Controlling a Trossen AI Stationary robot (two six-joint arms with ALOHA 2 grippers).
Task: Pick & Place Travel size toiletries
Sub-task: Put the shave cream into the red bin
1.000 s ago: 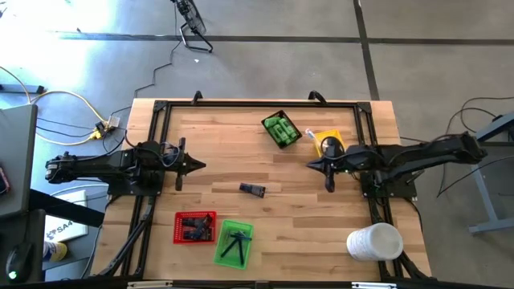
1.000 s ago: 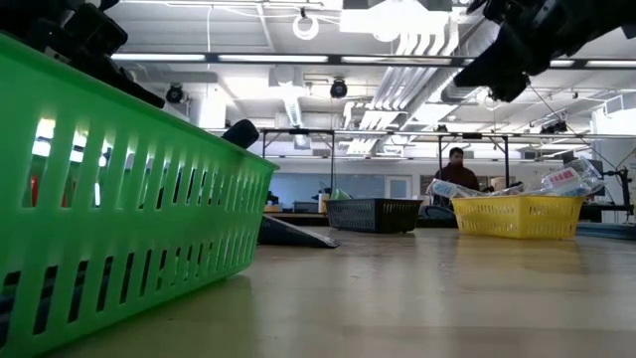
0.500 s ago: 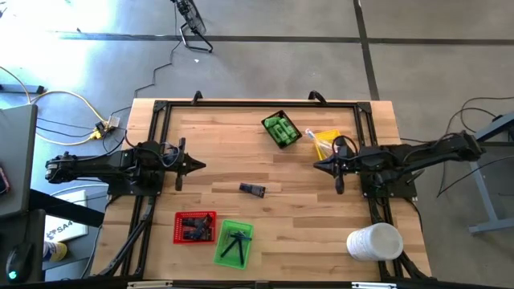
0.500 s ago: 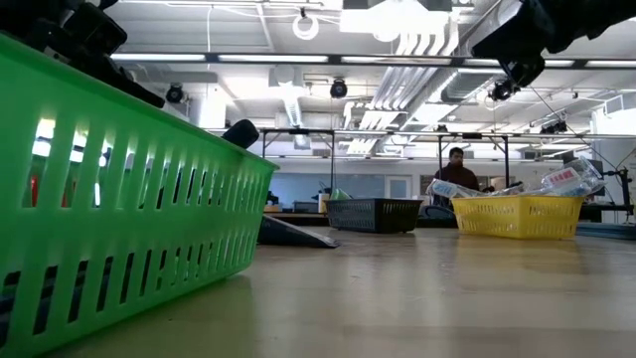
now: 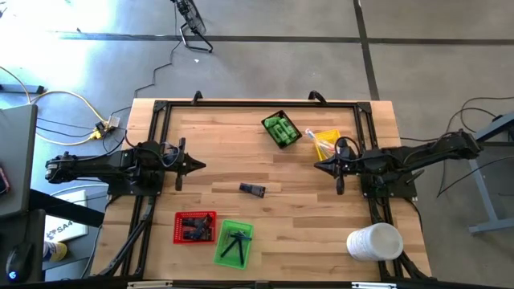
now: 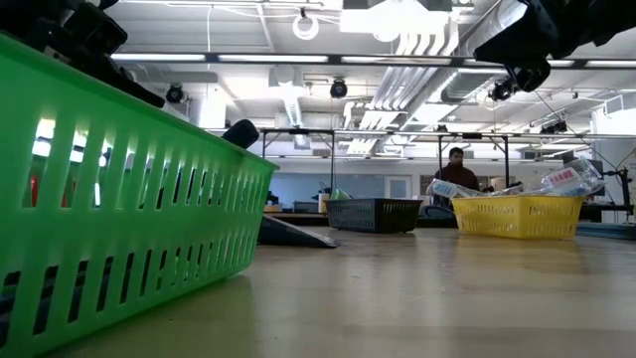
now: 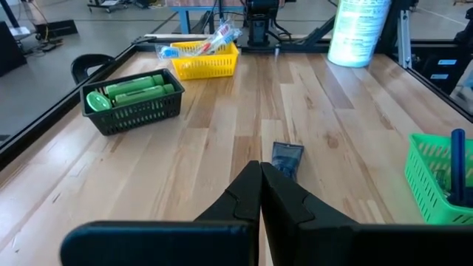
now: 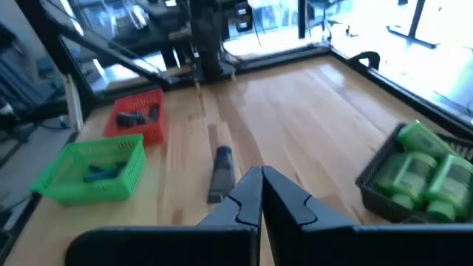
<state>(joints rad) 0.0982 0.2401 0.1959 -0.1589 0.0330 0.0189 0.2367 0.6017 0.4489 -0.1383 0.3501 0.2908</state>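
**No legible text on the table**

The white cylinder, at the upper right of the left wrist view, carries printing, but it is too blurred to read. In the high view, at the lower left edge, a white sheet beside the table shows dark characters that seem to begin "SA", not fully readable. Nothing else bears readable lettering.

High view straight down; low view table-level (green tray close); wrist views face inward, sharing dark packet.
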